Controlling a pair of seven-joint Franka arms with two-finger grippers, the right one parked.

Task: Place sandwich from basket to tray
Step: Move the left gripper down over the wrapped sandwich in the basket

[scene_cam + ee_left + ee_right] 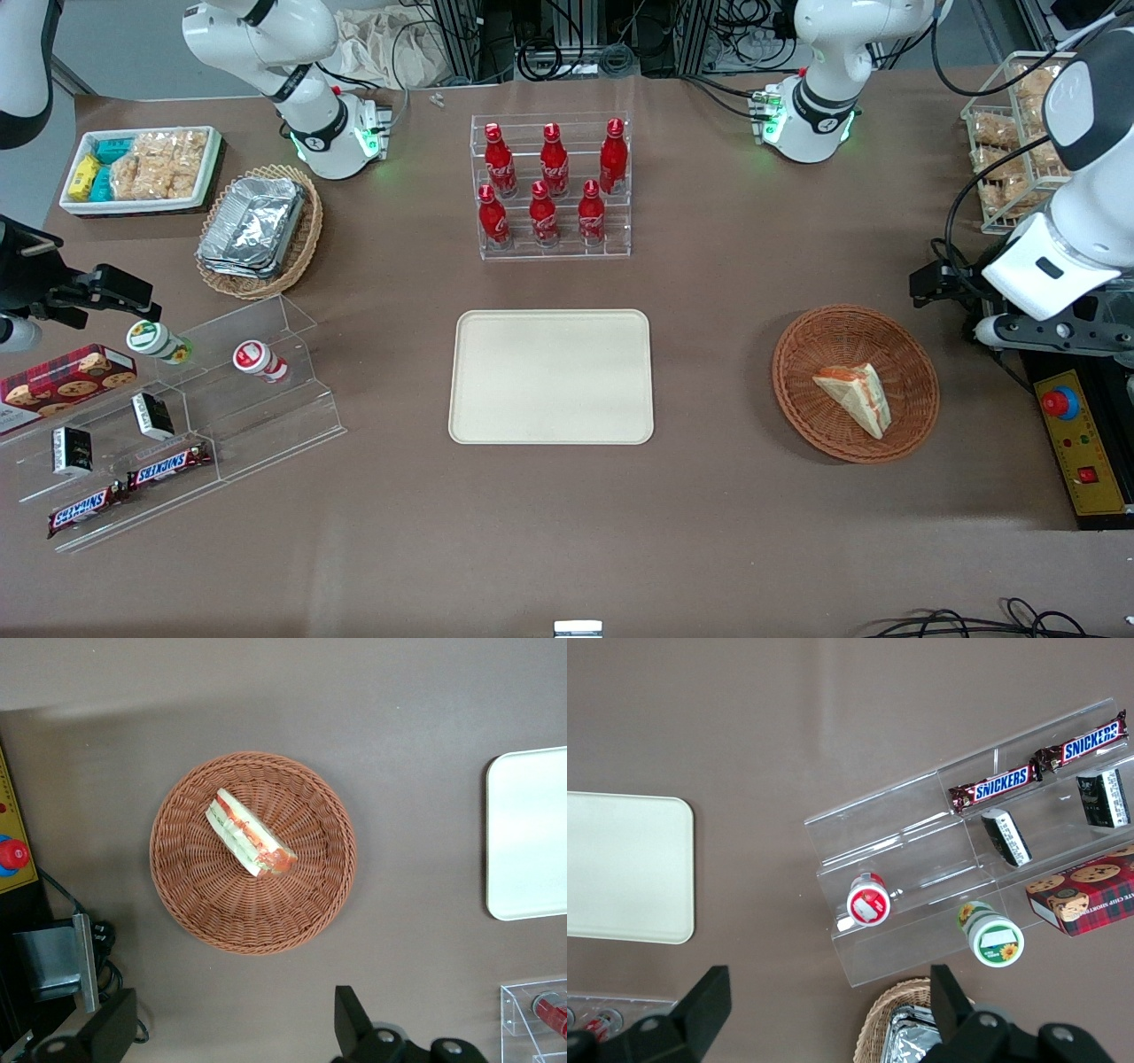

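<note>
While the counter (709, 496) carries everything, the tray (551, 377) is the largest task piece, lying bare at the middle, nearer the front camera than the rack of red bottles (551, 188); the basket (802, 354) sits well apart from it toward the working arm's end, and the sandwich (856, 395) rests inside on the weave, tilted on its side with its red and green filling edge showing; the pincer (235, 1028) hangs high above the basket, fingers (111, 1028) spread wide and holding nothing.

Nothing has been gripped yet, so the risks lie in the approach; as I judge it, soft bread would crush or shed filling if pinched too hard, and a wedge leaning on a sloped wicker floor may slide or tip as one finger touches first; a descent off-centre could catch the rim and drag the light basket; a loose hold might drop the wedge short of the tray.
</note>
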